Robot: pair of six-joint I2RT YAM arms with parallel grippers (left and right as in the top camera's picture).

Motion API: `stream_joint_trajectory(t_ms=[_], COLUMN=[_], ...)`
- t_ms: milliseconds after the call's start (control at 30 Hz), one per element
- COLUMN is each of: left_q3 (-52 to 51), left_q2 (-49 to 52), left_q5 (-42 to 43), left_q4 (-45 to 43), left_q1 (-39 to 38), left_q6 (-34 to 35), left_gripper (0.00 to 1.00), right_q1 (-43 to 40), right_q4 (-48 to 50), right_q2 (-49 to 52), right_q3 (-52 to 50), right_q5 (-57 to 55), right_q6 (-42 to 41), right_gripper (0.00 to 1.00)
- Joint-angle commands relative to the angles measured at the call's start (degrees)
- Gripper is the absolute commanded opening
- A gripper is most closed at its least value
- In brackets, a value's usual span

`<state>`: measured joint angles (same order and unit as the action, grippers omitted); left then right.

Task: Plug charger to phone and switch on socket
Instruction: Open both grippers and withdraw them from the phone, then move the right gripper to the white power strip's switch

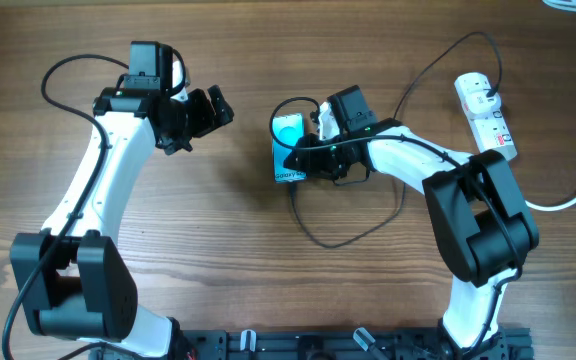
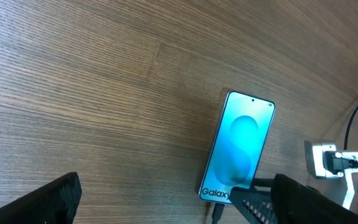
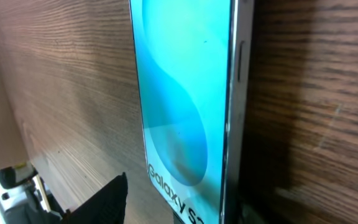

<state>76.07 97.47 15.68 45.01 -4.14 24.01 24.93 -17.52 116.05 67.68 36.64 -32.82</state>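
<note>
Right hand [image 1: 310, 155] sat low at the text-strip end of the phone [image 1: 286, 135]. Both fingers showed in the right wrist view, one on each side of the phone. How wide the hand stood couldn't be told, and no grip on anything was visible. Left hand [image 1: 206, 112] was spread wide and empty, hovering over bare counter [image 1: 268, 290] to the left of the phone.

Phone lay flat, screen up, mid-counter. Charger [image 1: 353, 238] ran from the phone's text end in a loose loop toward the socket [image 1: 488, 120] at the far right. Its white adapter [image 1: 480, 95] sat in the strip. Plug end [image 2: 217, 213] met the phone's bottom edge in the left wrist view. Full seating couldn't be told.

Step in hand looked like finishing the plug-in.
- Any further push should go straight along the phone's long axis, so the tip doesn't skew in the port.
- The hand should back off along the cable line without snagging the loop or sliding the phone.
- The left hand could pin the phone if it slips.

The switch on the socket was not yet pressed, by the look of it. The right hand was the nearer one for that.
</note>
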Motion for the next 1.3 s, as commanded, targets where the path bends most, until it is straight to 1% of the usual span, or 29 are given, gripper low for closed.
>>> stream_joint_trajectory(t_ms=[0, 167, 267, 333, 433, 567, 600, 633, 667, 700, 767, 800, 867, 900, 933, 1000, 1033, 1067, 1100, 1267], left_q3=[-0.11, -0.11, -0.11, -0.11, -0.11, -0.11, -0.11, -0.11, -0.11, -0.11, -0.11, -0.11, -0.11, -0.11, -0.11, -0.11, -0.11, -0.11, -0.11, -0.11], left_q2=[-0.81, -0.81, -0.81, -0.81, -0.81, -0.81, -0.81, -0.81, -0.81, -0.81, -0.81, -0.81, -0.81, -0.81, -0.81, -0.70, -0.52, -0.28, 0.11, 3.63], left_q5=[-0.76, -0.76, -0.76, -0.76, -0.76, -0.76, -0.76, -0.76, -0.76, -0.76, -0.76, -0.74, -0.74, -0.74, -0.74, -0.76, -0.81, -0.79, -0.79, -0.76], left_q4=[0.09, 0.09, 0.17, 0.50, 0.50, 0.48, 0.50, 0.61, 0.79, 0.96, 1.18, 1.14, 1.05, 1.01, 0.81, 0.28, -0.11, -0.63, -1.09, -2.58], left_q1=[-0.26, -0.26, -0.26, -0.26, -0.26, -0.26, -0.26, -0.26, -0.26, -0.26, -0.26, -0.31, -0.83, -1.49, -2.60, -4.55, -5.53, -6.62, -7.80, -13.51], left_q6=[-1.33, -1.33, -1.33, -1.33, -1.33, -1.33, -1.33, -1.33, -1.33, -1.36, -1.33, -1.31, -1.31, -1.31, -1.31, -1.33, -1.33, -1.31, -1.31, -1.31], left_gripper=[0.97, 0.96, 0.95, 0.95, 0.95, 0.94, 0.93, 0.90, 0.84, 0.69, 0.04, 0.04, 0.04, 0.04, 0.04, 0.04, 0.04, 0.04, 0.04, 0.04], right_q1=[0.24, 0.17, 0.17, 0.13, 0.13, 0.13, 0.13, 0.11, -0.04, -0.31, -1.33, -1.90, -3.45, -5.09, -6.54, -8.83, -10.19, -11.78, -13.35, -21.55], right_q4=[0.24, 0.26, -0.50, -1.73, -4.48, -7.08, -7.78, -8.39, -9.73, -12.50, -18.08, -20.37, -26.38, -31.32, -34.53, -37.46, -37.92, -38.32, -38.53, -39.52], right_q2=[-1.25, -2.71, -4.37, -6.01, -8.46, -11.23, -11.69, -12.13, -12.61, -13.46, -15.34, -16.00, -17.11, -17.55, -17.70, -17.70, -17.70, -17.70, -17.70, -17.70], right_q3=[0.26, 0.35, 0.35, 0.35, 0.35, 0.35, 0.35, 0.37, 0.61, 1.38, 3.43, 4.44, 7.32, 10.08, 11.80, 13.33, 13.40, 13.38, 13.38, 13.38], right_q5=[2.38, 2.40, 2.14, 1.22, -1.88, -3.26, -3.74, -4.68, -6.64, -9.73, -13.07, -14.69, -18.78, -21.35, -22.95, -25.11, -25.73, -25.70, -26.16, -27.65], right_q6=[-0.17, 0.81, 1.95, 2.64, 3.41, 4.37, 4.52, 5.42, 5.97, 6.58, 9.97, 10.69, 12.39, 14.49, 16.04, 18.05, 20.04, 22.69, 24.22, 24.30], right_gripper=[0.56, 0.57, 0.65, 0.68, 0.69, 0.69, 0.69, 0.69, 0.69, 0.69, 0.69, 0.69, 0.65, 0.60, 0.57, 0.43, 0.35, 0.09, 0.04, 0.04])
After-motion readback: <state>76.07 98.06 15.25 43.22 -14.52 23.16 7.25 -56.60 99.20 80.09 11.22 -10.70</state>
